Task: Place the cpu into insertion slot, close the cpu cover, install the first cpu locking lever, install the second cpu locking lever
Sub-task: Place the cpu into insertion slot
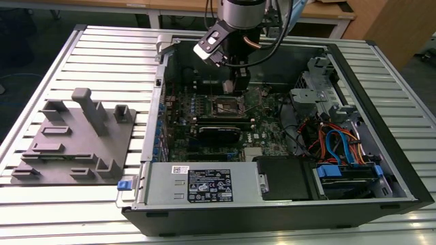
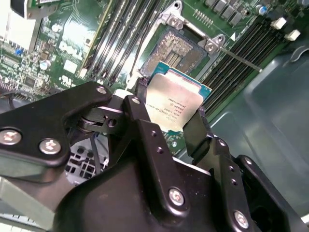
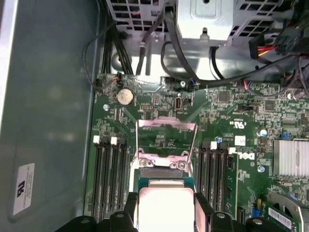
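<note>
Slatted desk holds the open computer case; your arm points down inside, fingers pinching the cpu, insertion slot just beyond.

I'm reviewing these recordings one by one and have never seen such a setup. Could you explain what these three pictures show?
A robot arm reaches into an open computer case lying on a slatted metal table. The exterior view looks on from off the arm; both wrist views come from cameras riding on it. The arm's end effector grips the cpu, a small silver-topped chip, close to the insertion slot and not yet seated in it. The cpu cover stands open. A grey fixture block sits beside the case, at the exterior view's left.
</note>
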You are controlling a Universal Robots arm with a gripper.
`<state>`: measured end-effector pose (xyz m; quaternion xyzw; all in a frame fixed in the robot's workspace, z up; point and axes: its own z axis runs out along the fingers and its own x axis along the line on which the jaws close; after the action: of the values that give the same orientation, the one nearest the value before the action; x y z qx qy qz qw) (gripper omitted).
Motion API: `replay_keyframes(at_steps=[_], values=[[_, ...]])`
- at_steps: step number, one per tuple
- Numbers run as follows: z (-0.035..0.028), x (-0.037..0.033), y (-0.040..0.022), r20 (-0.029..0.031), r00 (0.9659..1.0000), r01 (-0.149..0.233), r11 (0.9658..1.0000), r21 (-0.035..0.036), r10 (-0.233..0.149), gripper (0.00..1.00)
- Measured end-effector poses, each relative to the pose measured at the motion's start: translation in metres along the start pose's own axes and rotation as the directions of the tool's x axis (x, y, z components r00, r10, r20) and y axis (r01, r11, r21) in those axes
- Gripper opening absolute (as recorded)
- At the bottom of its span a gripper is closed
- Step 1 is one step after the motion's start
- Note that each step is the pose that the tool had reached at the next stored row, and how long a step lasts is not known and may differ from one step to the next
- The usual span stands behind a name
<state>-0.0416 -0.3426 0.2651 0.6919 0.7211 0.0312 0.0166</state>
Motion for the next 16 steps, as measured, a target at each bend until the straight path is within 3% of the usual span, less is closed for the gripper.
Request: replay_keyframes(at_steps=[2, 8, 16], values=[[0.0027, 0.0, -0.0003, -0.0002, 1.0, 0.0, 1.0, 0.0032, 0.0, 0.54], [0.0125, -0.0002, -0.0009, -0.0004, 1.0, 0.0, 1.0, 0.0041, 0.0, 0.54], [0.0136, -0.0002, -0.001, -0.0002, 1.0, 0.0, 1.0, 0.0042, 0.0, 0.54]])
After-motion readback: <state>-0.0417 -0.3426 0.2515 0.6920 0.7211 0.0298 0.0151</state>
